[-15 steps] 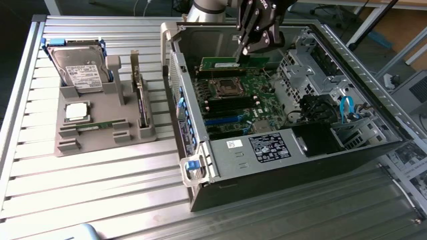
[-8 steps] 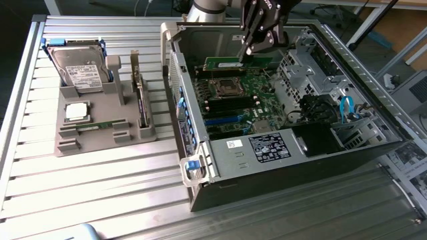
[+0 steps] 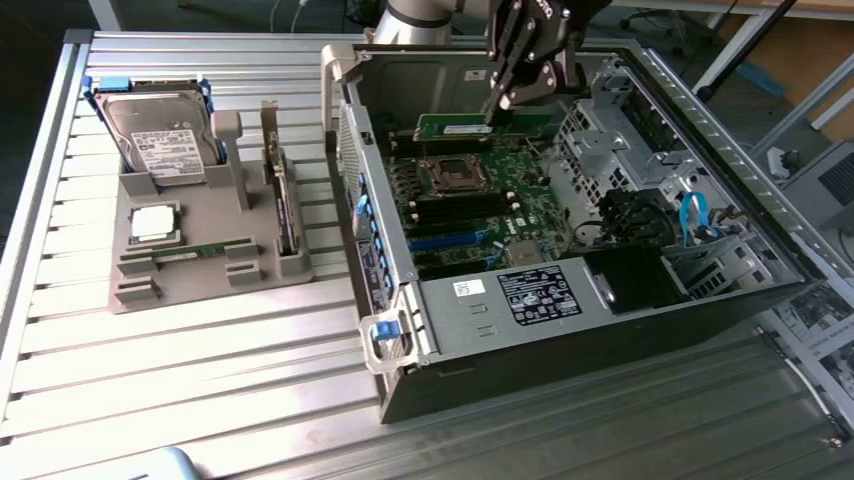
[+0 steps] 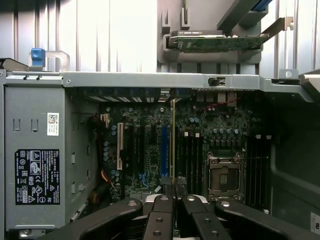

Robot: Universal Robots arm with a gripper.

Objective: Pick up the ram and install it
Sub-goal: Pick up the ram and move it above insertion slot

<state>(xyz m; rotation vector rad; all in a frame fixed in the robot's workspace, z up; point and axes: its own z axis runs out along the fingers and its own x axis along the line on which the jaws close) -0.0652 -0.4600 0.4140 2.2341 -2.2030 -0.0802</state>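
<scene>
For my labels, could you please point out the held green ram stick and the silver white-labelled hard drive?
green ram stick [image 3: 457, 127]: exterior view, board face.
silver hard drive [image 3: 167, 152]: exterior view, white label.

From my station I read the ram [image 3: 470, 127] as green, the hand [image 3: 503, 104] black, the motherboard [image 3: 487, 190] dark green, the case latch [image 3: 384, 335] blue, the bench [image 3: 200, 345] ribbed silver.

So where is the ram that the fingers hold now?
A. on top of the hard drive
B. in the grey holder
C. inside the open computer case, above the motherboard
C: the fingers grip the ram above the motherboard, within the case.
</scene>
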